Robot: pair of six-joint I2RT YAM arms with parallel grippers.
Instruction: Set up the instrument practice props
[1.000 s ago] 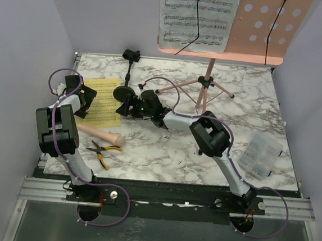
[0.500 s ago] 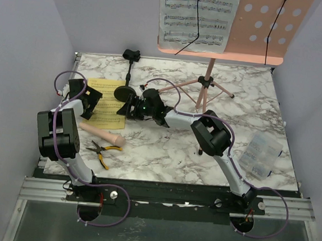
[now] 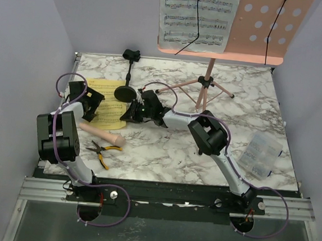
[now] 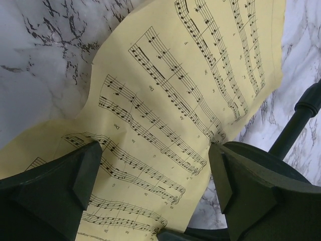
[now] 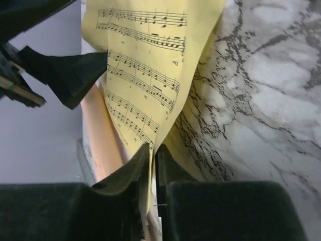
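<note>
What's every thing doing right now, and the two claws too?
pink music stand: upright
white page: resting on that stand
yellow page: on table, edge pinched
toy microphone: lying on table
mic stand: lying on its side, clip empty
pliers: lying flat
clear box: lying on table
left gripper: open over yellow page
right gripper: shut on yellow page

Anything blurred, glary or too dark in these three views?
Top external: even light, sharp, no glare on the marble table. Left wrist: yellow sheet crisp, left gripper slightly soft. Right wrist: right gripper dark and blurred where it pinches the sheet.
</note>
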